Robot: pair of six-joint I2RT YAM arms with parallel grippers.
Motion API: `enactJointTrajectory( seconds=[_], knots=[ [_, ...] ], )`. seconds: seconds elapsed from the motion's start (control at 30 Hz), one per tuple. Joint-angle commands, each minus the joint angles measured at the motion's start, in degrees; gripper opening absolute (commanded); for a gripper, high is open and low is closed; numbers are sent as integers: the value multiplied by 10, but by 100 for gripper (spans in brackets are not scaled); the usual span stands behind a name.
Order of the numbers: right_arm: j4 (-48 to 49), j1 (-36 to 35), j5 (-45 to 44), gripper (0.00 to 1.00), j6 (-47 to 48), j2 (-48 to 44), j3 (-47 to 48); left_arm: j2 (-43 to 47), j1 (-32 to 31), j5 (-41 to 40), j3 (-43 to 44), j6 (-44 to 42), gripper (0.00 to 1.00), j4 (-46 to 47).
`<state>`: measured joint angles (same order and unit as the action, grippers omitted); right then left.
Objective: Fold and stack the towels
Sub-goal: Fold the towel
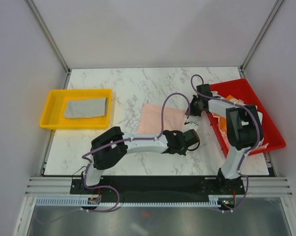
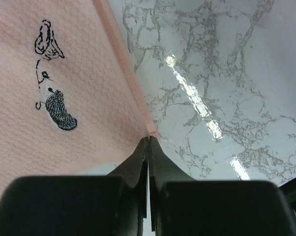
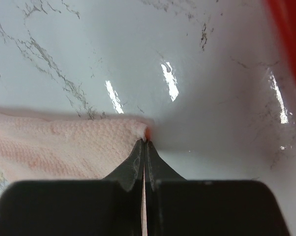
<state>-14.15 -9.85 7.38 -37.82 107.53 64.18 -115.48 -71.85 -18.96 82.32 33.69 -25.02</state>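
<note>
One embroidered pink towel (image 1: 158, 118), left gripper (image 2: 148, 140), right gripper (image 3: 144, 143) pinching corners

Matt waffle-weave towel (image 2: 99, 98), glossy marble-look table (image 2: 226, 73), seemingly plastic red bin (image 1: 272, 132)

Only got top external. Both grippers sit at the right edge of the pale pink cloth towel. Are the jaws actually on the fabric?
Observer: Left wrist view: the left gripper is shut, with the corner hem of the pale pink cloth towel pinched at its tips.
Operator: Right one?
Observer: Right wrist view: the right gripper is shut on another corner; pink fabric shows between its fingers.
Operator: Any print on it?
Observer: A small black-outline embroidered figure, near the left gripper's corner.
</note>
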Motion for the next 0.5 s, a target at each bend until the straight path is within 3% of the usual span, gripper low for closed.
enactJointTrajectory(
  seconds=[0.0, 0.23, 0.47],
  knots=[
    [6, 5, -60, 1, 25, -7, 18, -7, -17, 40, -1, 34, 2, -4],
    [-18, 5, -58, 26, 34, -13, 35, -4, -19, 58, -7, 41, 2, 16],
    [-43, 5, -57, 28, 42, -35, 47, -12, -20, 55, -11, 49, 2, 16]
  ],
)
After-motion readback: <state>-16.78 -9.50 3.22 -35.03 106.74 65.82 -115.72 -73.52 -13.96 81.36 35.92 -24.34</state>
